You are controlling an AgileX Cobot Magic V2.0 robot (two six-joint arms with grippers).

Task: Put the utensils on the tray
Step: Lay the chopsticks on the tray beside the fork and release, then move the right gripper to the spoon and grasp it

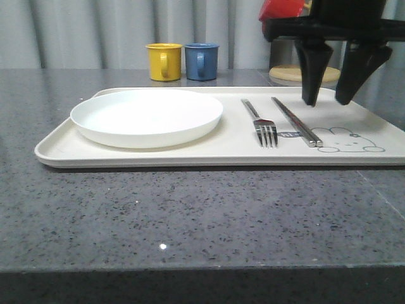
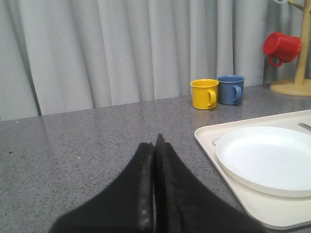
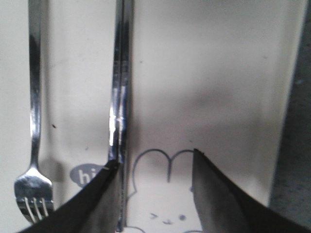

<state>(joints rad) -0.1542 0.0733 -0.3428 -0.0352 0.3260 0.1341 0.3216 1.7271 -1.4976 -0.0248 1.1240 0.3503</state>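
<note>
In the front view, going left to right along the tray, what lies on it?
White plate → fork → chopsticks → printed rabbit drawing, all on the tray; the open right gripper hangs above the tray's right part.

White plate (image 1: pixel 146 116), fork (image 1: pixel 259 121), chopsticks (image 1: pixel 293 120) lie on cream tray (image 1: pixel 209 150).

Grey curtain behind a dark speckled stone worktop

The worktop (image 1: pixel 190 215) is grey, flecked and glossy, catching small glints of light. Pale grey curtains (image 2: pixel 121 48) hang in vertical folds along its far edge. A wooden stand (image 2: pixel 296 73) with a round base stands at the far right.
</note>
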